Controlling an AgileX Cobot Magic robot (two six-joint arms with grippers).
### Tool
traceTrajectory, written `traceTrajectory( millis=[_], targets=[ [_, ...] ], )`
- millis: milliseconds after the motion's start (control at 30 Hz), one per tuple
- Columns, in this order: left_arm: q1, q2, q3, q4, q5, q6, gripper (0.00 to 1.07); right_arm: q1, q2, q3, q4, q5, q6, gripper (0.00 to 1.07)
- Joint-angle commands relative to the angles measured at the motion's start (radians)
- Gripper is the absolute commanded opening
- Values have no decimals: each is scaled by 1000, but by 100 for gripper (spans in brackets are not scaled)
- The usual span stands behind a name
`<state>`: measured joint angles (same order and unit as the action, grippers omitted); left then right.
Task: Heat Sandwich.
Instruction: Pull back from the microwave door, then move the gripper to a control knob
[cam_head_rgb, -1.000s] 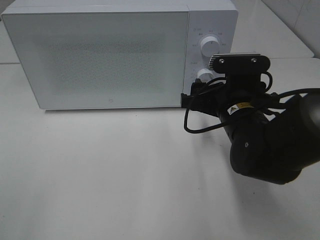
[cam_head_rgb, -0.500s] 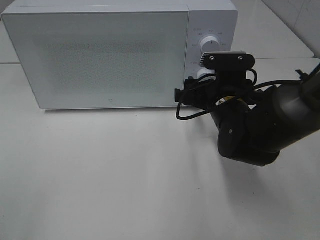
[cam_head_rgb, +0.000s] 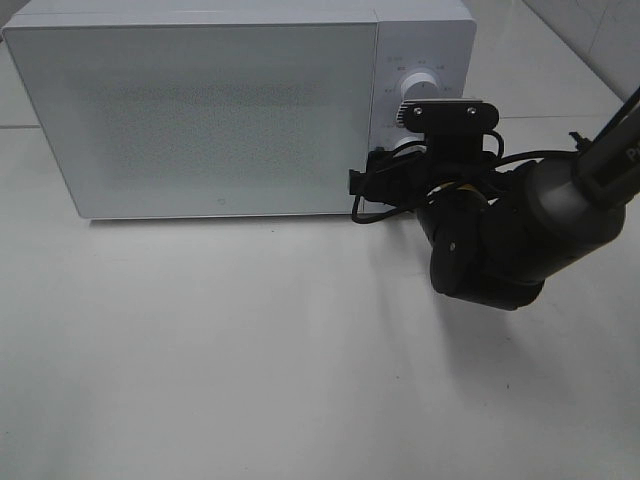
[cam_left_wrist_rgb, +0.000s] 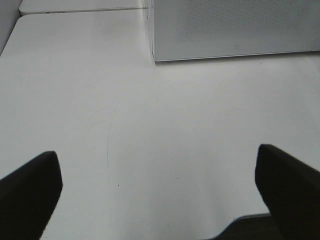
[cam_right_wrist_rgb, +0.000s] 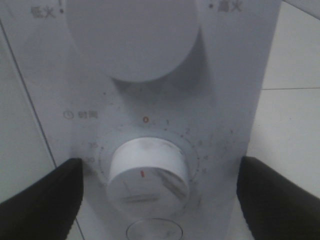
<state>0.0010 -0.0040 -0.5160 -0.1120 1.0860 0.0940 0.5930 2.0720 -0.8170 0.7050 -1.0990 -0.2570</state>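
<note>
**Right gripper at the timer knob; sandwich out of sight**

On my left, the left gripper (cam_left_wrist_rgb: 157, 160) hangs over bare table (cam_left_wrist_rgb: 125, 115); its two dark fingers (cam_left_wrist_rgb: 30, 192) are spread wide with nothing between them; ahead of it I see a lower front corner of the microwave (cam_left_wrist_rgb: 235, 30).

From the high camera, the white microwave stands at the back of the table; its door (cam_head_rgb: 200, 110) is shut, and the speckled window shows me nothing of the inside; the sandwich appears in none of my views, so I cannot tell where it is.

Right of the door, the control panel (cam_head_rgb: 425, 40) carries two white knobs, one above the other; the upper knob (cam_head_rgb: 418, 88) shows just above the wrist camera (cam_head_rgb: 447, 113), which partly hides the lower one from this angle. The black right arm (cam_head_rgb: 500, 240) reaches in from the right edge to the panel; a looped cable (cam_head_rgb: 372, 205) hangs by the door's lower right corner.

Through the right wrist camera, the right gripper (cam_right_wrist_rgb: 160, 167) faces the panel squarely; its jaws stand wide, one finger (cam_right_wrist_rgb: 40, 200) on either side of the lower knob (cam_right_wrist_rgb: 147, 172), both clear of it and gripping nothing. A numbered dial rings that knob, with an orange 0 (cam_right_wrist_rgb: 145, 120) above it and a small red mark (cam_right_wrist_rgb: 142, 174) on its face. Whether the fingertips reach as far forward as the knob I cannot tell.
</note>
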Motion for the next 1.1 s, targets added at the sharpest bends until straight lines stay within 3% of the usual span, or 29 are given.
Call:
traceTrajectory(
  millis=[33,233,367,467,533,600,733,1100],
  targets=[
    [-1,-17,-1,-2,-10,-6,98,-8,-1,-10,-27,-2,14,76],
    [-1,-17,-1,-2,-10,-6,98,-8,2,-11,-34,-4,15,73],
    [-1,-17,-1,-2,-10,-6,98,-8,2,-11,-34,-5,15,63],
    [-1,-17,-1,-2,-10,-6,98,-5,-1,-11,-32,-9,14,46],
    [-1,-17,-1,-2,-10,-6,98,-5,-1,-11,-32,-13,14,42],
    [-1,-17,-1,-2,-10,-6,98,-5,-1,-11,-32,-20,14,26],
    [-1,-17,-1,-2,-10,-6,98,-5,-1,-11,-32,-20,14,14],
    [-1,-17,-1,-2,-10,-6,98,-5,-1,-11,-36,-28,22,15]
  ],
)
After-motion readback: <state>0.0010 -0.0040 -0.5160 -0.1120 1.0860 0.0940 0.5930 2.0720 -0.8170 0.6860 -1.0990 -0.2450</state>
